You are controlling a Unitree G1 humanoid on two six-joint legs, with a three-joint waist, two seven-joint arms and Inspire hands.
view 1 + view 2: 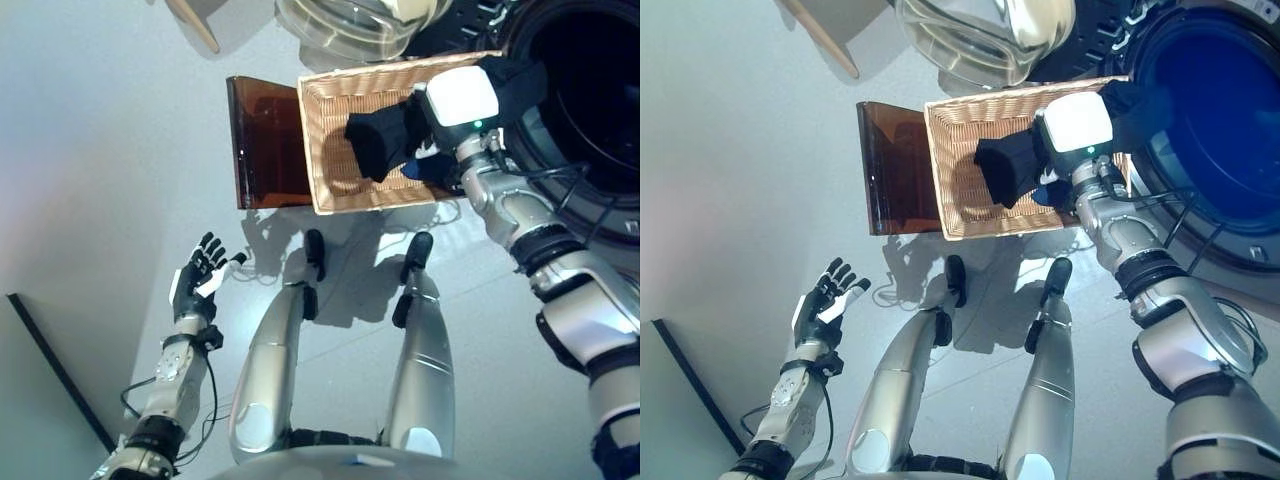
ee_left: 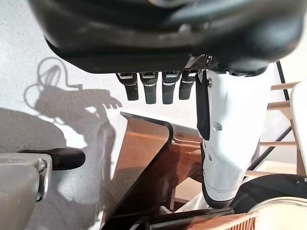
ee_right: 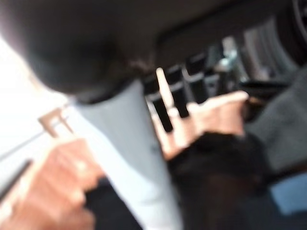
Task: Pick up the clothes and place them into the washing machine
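Hanging from the right hand (image 1: 440, 120) at the upper right of the head views, a black garment (image 1: 383, 140) is seen draped just left of the hand's white-backed bulk, over the inside of a wicker basket (image 1: 330, 150). The fingers of that hand are hidden beneath the hand's back and the dark cloth in the head views, and the right wrist view is too blurred to settle the matter, so whether they are curled round the garment cannot be told; the cloth is at least seen directly against and below the fingers there. A patch of blue fabric (image 1: 412, 170) is glimpsed in the basket just under the hand. The basket is set on a brown translucent stand (image 1: 265, 140), which sticks out past its left side. To the right of the basket the dark round opening of the washing machine (image 1: 1230, 110) is shown, and its clear door (image 1: 990, 40) is seen at the top centre of the frame. The left hand (image 1: 198, 275) is held at the lower left, well apart from the basket, with fingers straight and spread and nothing in them.
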